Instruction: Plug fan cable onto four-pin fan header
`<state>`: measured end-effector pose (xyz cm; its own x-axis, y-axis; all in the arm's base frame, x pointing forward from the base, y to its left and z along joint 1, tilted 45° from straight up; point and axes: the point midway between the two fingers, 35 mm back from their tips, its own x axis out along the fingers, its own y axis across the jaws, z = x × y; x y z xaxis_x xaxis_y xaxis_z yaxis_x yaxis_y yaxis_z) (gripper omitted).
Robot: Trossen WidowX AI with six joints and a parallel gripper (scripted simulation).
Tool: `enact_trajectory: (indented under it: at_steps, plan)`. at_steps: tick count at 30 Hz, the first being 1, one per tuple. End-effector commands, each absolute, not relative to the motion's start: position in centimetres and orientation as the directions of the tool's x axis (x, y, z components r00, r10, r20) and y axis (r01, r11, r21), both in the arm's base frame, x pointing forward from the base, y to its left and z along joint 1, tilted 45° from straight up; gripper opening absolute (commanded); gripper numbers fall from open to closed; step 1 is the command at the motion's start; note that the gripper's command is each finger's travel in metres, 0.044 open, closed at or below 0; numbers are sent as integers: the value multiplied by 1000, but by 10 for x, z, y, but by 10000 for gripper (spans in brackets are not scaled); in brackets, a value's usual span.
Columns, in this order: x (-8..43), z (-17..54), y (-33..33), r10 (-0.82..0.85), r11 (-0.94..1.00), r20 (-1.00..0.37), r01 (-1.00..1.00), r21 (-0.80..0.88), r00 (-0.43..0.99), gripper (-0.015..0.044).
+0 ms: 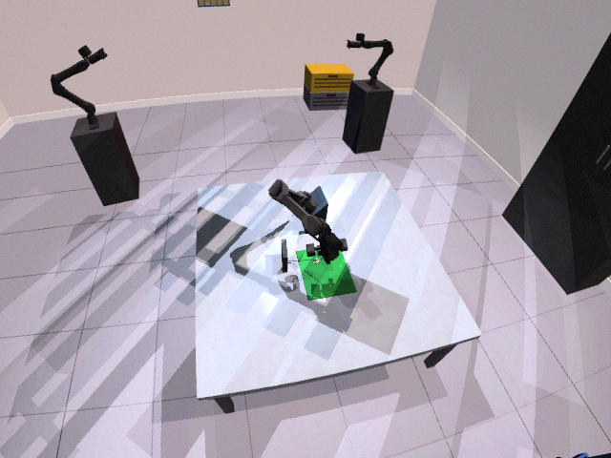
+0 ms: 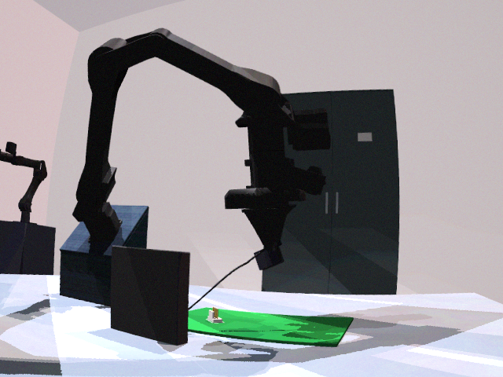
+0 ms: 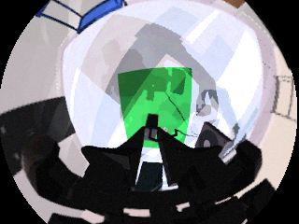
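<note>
My gripper [image 2: 273, 246] [image 3: 149, 129] is shut on the black fan plug [image 2: 268, 258] [image 3: 152, 120]. The plug hangs tilted, well above the green board [image 1: 340, 276] [image 2: 292, 322] [image 3: 132, 103], clear of the header. The header [image 1: 316, 260] [image 2: 214, 318], pale with upright gold pins, stands near one edge of the board, lower left of the plug in the exterior view. The thin black cable [image 2: 221, 280] runs from the plug down toward the square dark fan [image 1: 284, 255] [image 2: 148, 296] [image 3: 211, 140], which stands upright beside the board. In the top view the arm hides the plug.
The arm's blue base block [image 1: 320, 198] [image 2: 82, 272] stands behind the fan in the exterior view. The fan is an upright obstacle close to the header side of the board. Two other arms on dark pedestals [image 1: 108, 162] [image 1: 368, 115] and a dark cabinet [image 2: 365, 243] stand away from the table [image 1: 231, 344].
</note>
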<state>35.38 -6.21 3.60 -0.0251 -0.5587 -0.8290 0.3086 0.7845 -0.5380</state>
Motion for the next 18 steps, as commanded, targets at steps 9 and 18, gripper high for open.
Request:
enact_trajectory:
  at_steps: [9, 18]
  plan:
    - [372, 40, -71, -601, 798, -798, -93, -595, -48, 0]
    - [385, 44, -77, -630, 729, -774, -392, -561, -63, 0]
